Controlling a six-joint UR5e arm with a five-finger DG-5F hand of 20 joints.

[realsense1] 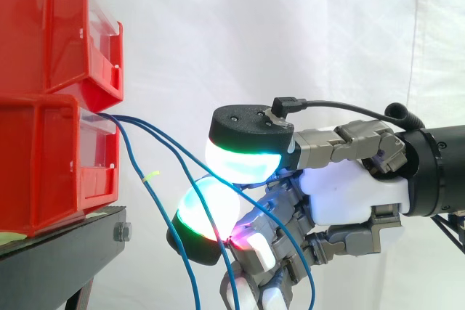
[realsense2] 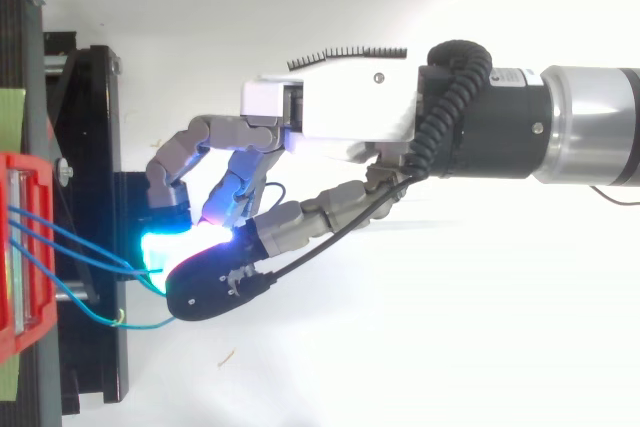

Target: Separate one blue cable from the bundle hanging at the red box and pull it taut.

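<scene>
Hand: the hand (realsense1: 349, 194) reaches in from the right, level with the lower red box (realsense1: 43, 165), fingers pointing at it.
Grip: two glowing pads (realsense1: 243, 157) are pressed together, one above the other. The other fingers are curled underneath.
Pad colours: white, cyan and green on the upper one; white, green and a streak of red on the lower.
Blue cable: it leaves the front of the lower red box, slopes down to the right with a slight bow, and runs on past the pads and hangs down in front of the fingers.
Bundle: the remaining blue cables (realsense1: 145, 186) come out of the same spot on the box and hang down in front of the stand. One carries a small yellow-green tag (realsense1: 150, 176). More blue loops trail below the palm.
From above: the hand (realsense2: 340, 107) sits just clear of the box (realsense2: 20, 247), and the cables (realsense2: 80, 237) fan from the box towards the glowing tips.
Boxes: a second red box (realsense1: 51, 27) sits stacked on the lower one, both on the black stand (realsense1: 65, 245).
Backdrop: white curtain (realsense1: 290, 34).
</scene>
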